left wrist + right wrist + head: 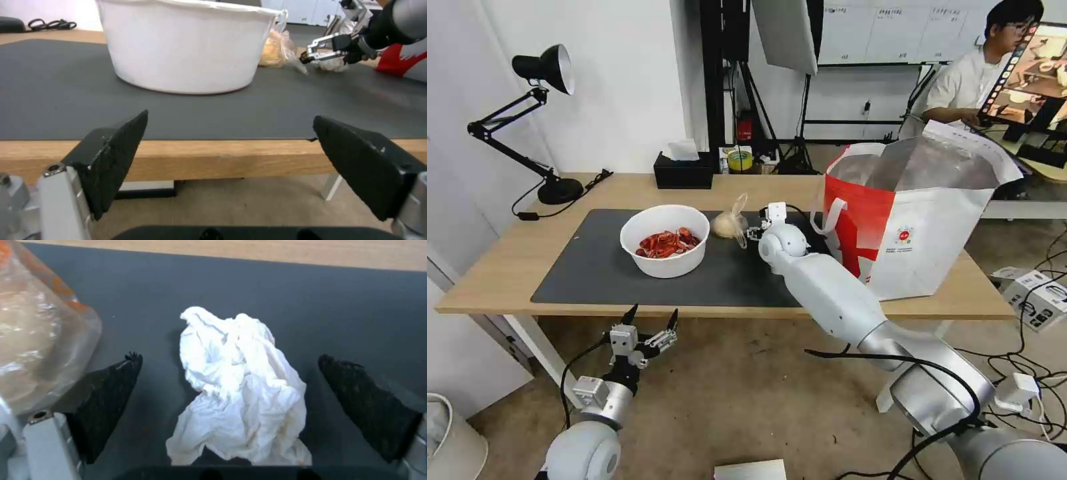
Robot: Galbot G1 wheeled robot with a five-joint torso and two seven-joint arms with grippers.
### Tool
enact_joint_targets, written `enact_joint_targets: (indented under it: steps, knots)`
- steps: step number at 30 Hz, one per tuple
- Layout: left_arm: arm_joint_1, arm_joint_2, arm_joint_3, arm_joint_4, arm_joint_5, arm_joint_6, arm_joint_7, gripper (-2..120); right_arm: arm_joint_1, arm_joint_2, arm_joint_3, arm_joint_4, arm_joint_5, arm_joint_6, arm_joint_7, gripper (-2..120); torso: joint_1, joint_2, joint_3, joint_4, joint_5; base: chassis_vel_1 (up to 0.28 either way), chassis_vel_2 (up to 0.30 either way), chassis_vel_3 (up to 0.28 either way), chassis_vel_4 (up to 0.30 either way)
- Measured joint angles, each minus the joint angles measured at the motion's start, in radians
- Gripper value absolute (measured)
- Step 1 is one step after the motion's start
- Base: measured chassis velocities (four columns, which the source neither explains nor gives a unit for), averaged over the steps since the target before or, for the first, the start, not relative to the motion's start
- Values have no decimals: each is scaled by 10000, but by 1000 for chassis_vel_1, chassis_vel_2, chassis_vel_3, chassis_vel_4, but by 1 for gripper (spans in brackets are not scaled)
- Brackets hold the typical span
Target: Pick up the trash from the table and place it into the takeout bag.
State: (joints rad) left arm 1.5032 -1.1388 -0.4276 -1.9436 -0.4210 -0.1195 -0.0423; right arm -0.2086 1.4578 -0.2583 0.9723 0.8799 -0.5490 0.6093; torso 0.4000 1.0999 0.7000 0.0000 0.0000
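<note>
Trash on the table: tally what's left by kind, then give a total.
Bowl of crayfish shells: 1
Knotted clear bag with a beige lump: 1
Crumpled white tissue: 1, lying on the mat between the open fingers of the right gripper
Total: 3

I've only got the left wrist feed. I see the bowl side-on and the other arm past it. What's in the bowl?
Observer: Red crayfish shells, in the white bowl.
Operator: What is the right arm going for?
Observer: A crumpled white tissue on the dark mat. The right gripper has its jaws open, one either side of it, not closed on it.
Operator: Is the bagged lump in the way?
Observer: The knotted clear bag lies right beside one jaw; I cannot tell if they touch.
Operator: Where's the takeout bag?
Observer: The takeout bag stands open on the table, to the right of the right gripper. The left gripper hangs open, short of the table's near edge.
</note>
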Motion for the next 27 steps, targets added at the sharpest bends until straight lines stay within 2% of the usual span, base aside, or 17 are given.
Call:
enact_joint_targets:
  steps: [19, 22, 23, 27]
  knots:
    - [1, 7, 37, -60, -8, -13, -92, 100, -63, 72, 285, -267, 113, -23, -97, 100, -2, 2, -2, 3, 1, 0, 0, 0, 0]
    - [-5, 25, 36, -63, -13, -13, -97, 100, -116, 61, 317, -237, 122, -12, -97, 96, -3, 2, -3, 4, 1, 0, 0, 0, 0]
    - [-29, 36, 58, -67, -13, -13, -104, 100, -182, 35, 358, -186, 112, 10, -87, 91, -3, 3, -4, 5, 1, 0, 0, 0, 0]
    - [-67, 39, 132, -79, -14, 0, -117, 100, -333, -55, 402, -19, 101, 46, -60, 82, -3, 5, -4, 3, 1, 0, 0, 0, 0]
